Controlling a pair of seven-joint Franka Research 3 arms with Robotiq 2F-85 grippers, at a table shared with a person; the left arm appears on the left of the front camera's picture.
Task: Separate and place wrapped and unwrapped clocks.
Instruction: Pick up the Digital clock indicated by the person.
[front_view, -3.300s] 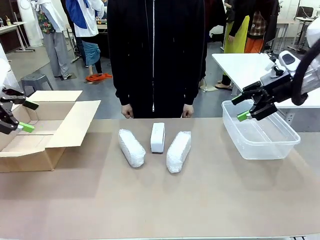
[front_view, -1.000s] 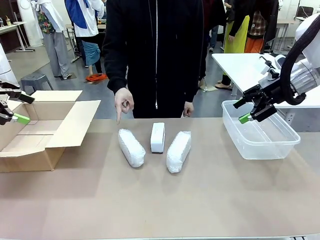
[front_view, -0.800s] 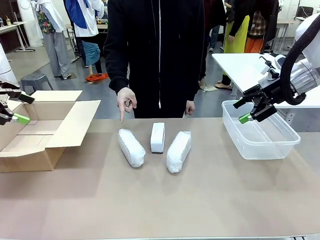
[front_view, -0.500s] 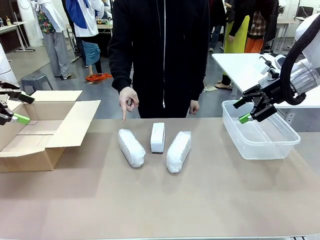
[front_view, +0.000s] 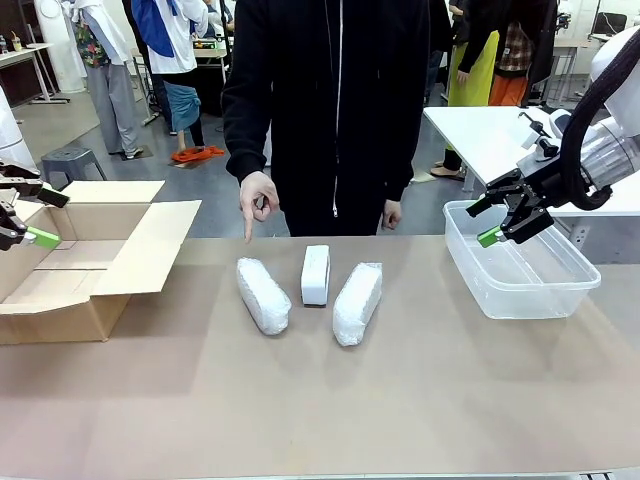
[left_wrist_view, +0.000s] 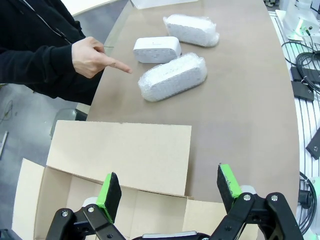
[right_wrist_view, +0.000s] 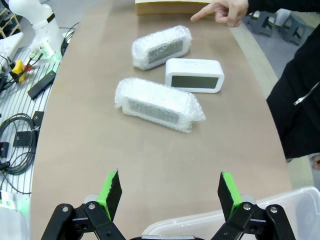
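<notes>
Left gripper (front_view: 48, 217), half cut off, and right gripper (front_view: 483, 221) gape empty; left wrapped clock (front_view: 263, 295) and right wrapped clock (front_view: 357, 302) flank the smooth bare clock (front_view: 316, 274).

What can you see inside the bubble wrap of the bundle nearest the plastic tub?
Through the wrap of that wrapped clock a dark oblong face shows, like that of the bare clock. The bubbles blur its details and cover the rest of the body.

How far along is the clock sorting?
Nothing looks sorted: the left wrapped clock, the right wrapped clock and the bare clock lie mid-table. Nothing is held; the left gripper hangs open over the cardboard box, the right gripper open by the clear tub. The person's hand points toward the left one. All three remain.
</notes>
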